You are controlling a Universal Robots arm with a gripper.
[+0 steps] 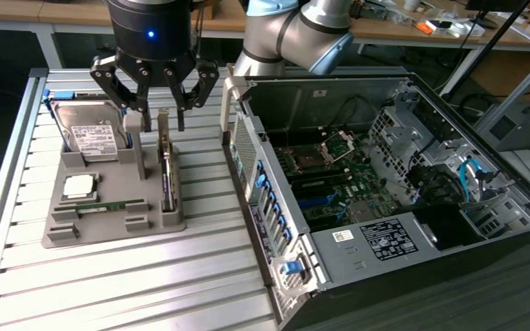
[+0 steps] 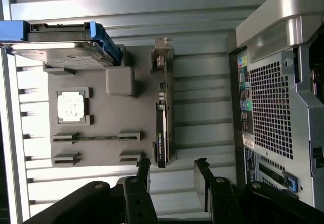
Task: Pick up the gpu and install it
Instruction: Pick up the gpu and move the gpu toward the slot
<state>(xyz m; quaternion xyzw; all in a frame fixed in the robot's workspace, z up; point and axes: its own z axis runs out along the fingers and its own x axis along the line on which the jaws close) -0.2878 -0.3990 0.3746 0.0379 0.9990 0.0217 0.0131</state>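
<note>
Just over the upright gpu (image 1: 166,172), gripper (image 1: 162,116) spread wide, empty

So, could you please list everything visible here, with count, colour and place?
table: one, silver, slatted, under everything
tray: one, grey, on the table, exterior view's left
gpu: one, dark with silvery edge, standing on edge, tray's side nearest the case
hard drive: one, silver with white label, tray's far end
processor chip: one, silver, middle of tray
memory stick: one, green, tray's near part
computer case: one, grey, side open, exterior view's right
arm: one, grey, above the case's far end
gripper: one, black, open, just above the gpu
</note>
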